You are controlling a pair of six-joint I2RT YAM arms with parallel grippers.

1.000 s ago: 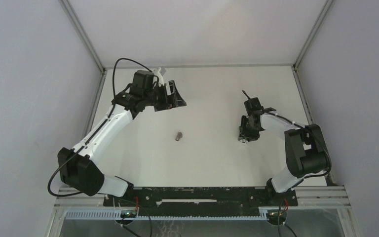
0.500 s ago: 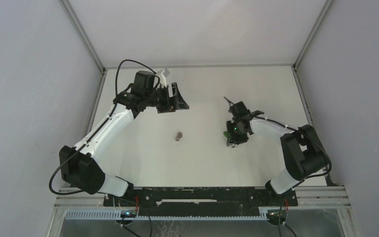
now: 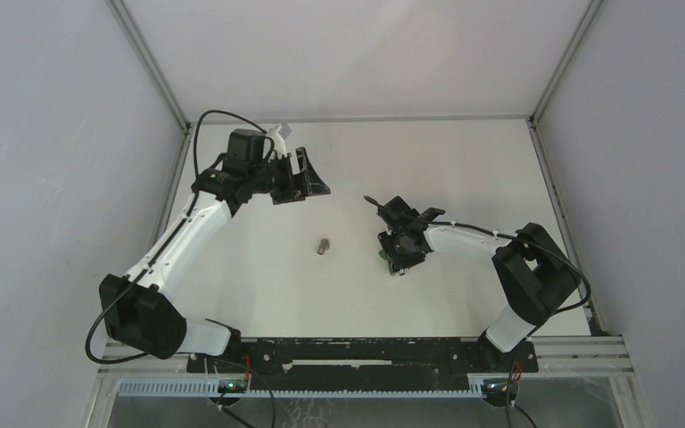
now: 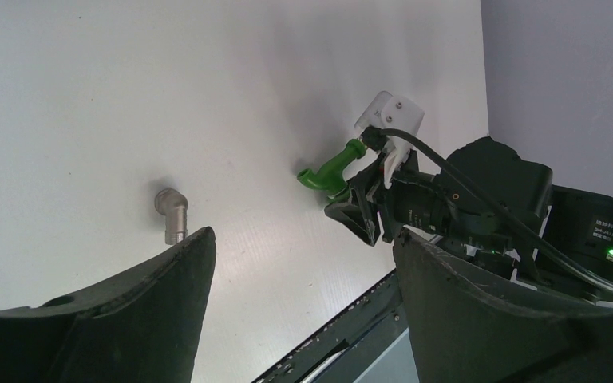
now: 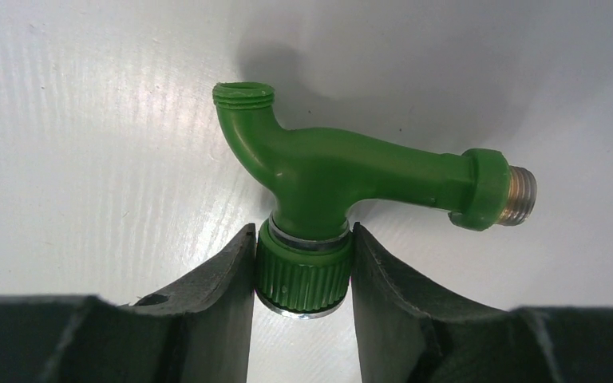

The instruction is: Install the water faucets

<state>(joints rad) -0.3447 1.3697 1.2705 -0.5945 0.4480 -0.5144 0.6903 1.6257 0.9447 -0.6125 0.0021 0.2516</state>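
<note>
Bright even light, soft shadows on white table [image 5: 88, 120], mild glare close up, sharp focus

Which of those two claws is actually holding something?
The right gripper: it pinches the green tap by its ribbed knob. The left gripper stands open and empty, and the grey elbow fitting lies apart from both.

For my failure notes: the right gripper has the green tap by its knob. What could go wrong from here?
The right gripper pinches the green tap only by its round knob, so it could twist when pushed. The grey fitting lies loose, with the left gripper open and apart from it, so it may slide.
</note>
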